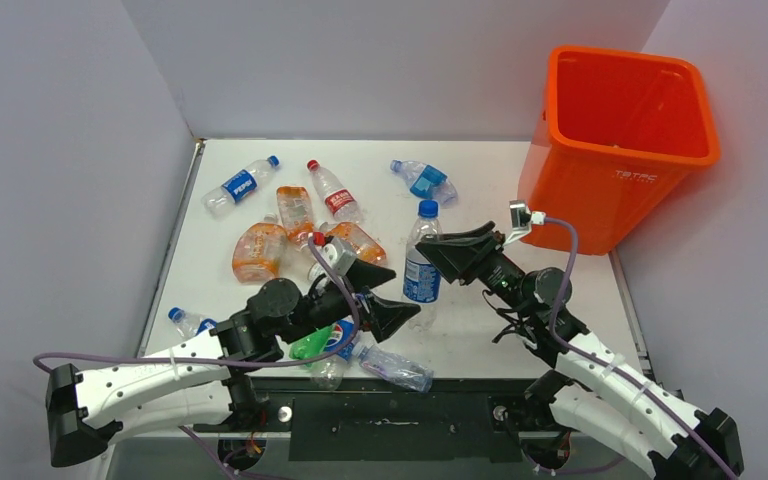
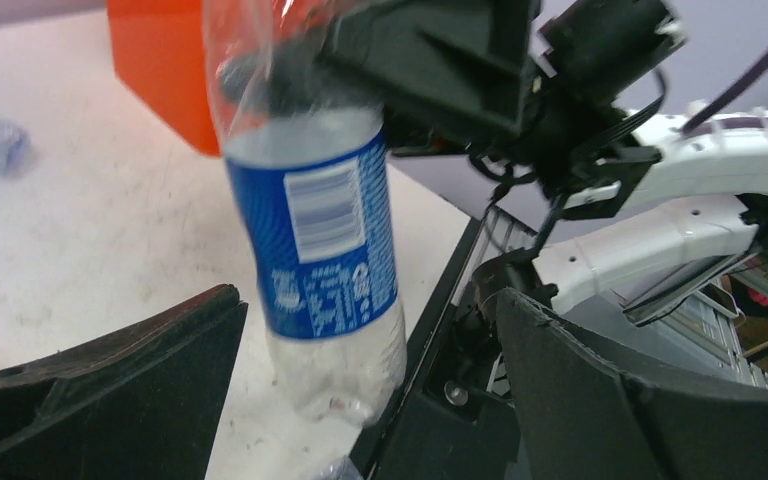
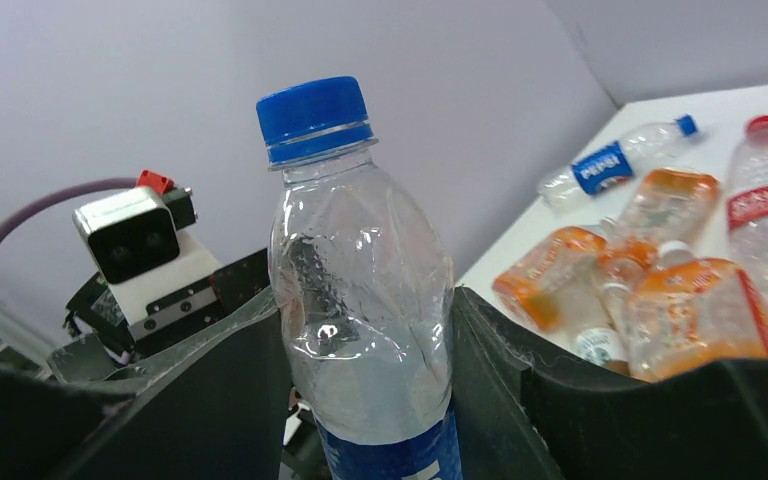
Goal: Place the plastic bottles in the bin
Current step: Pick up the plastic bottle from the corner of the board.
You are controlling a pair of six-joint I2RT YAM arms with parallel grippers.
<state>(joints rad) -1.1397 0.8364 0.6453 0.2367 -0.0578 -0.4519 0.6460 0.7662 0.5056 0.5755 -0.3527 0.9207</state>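
A clear bottle with a blue cap and blue label [image 1: 422,262] is held upright above mid-table. My right gripper [image 1: 434,248] is shut on its upper body; in the right wrist view the bottle [image 3: 360,280] fills the gap between both fingers [image 3: 520,400]. My left gripper [image 1: 398,296] is open and empty just left of the bottle's base. In the left wrist view the bottle [image 2: 325,250] is ahead between the spread fingers [image 2: 110,390]. The orange bin [image 1: 625,150] stands at the back right and also shows in the left wrist view [image 2: 155,70].
Several bottles lie on the table: a blue-label one [image 1: 240,185], a red-label one [image 1: 332,192], orange-tinted ones [image 1: 260,250], a crushed blue one [image 1: 422,180], a green one [image 1: 312,345] and a clear one [image 1: 395,368] at the front edge. Walls enclose the left and back.
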